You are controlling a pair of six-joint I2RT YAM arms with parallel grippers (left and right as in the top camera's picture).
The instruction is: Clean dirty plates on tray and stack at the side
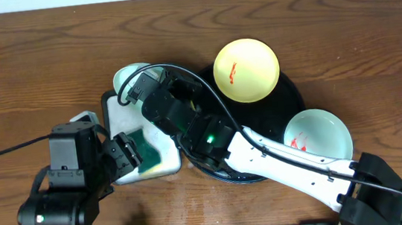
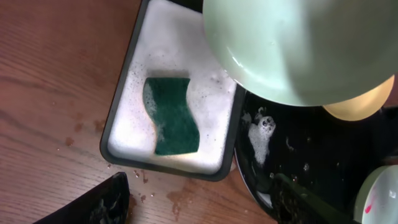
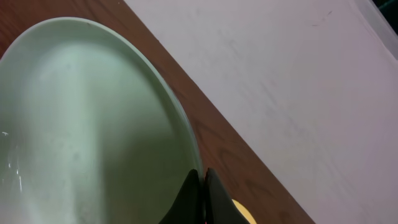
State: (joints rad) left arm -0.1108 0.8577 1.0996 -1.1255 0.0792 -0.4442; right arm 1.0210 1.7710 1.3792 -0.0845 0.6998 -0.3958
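Seen from overhead, a dark, grained wooden worktop (image 1: 31,63) carries a large round black dish (image 1: 289,99). A glossy yellow plate (image 1: 247,70) sits at the dish's far rim and a pale mint-green plate (image 1: 317,139) at its right edge, each marked with a red smear. Left of the dish sits a rectangular black-rimmed tray (image 1: 119,113) of white foam with a green sponge (image 1: 145,150) lying in it. The left tool (image 1: 125,156) hovers at the tray's near end. The right tool (image 1: 154,84) is at the far end, by the held plate (image 1: 128,77), also mint-green. From the left wrist, the foam looks thick and bubbly and the sponge wavy-edged. The left tool's two dark fingers stand wide apart, holding nothing. The held plate hangs wet and shiny over the tray's corner and the suds-flecked dish. From the right wrist, the right tool's dark fingers pinch the held plate's smooth rim. Beyond a strip of wood lies a pale scuffed surface (image 3: 298,93).
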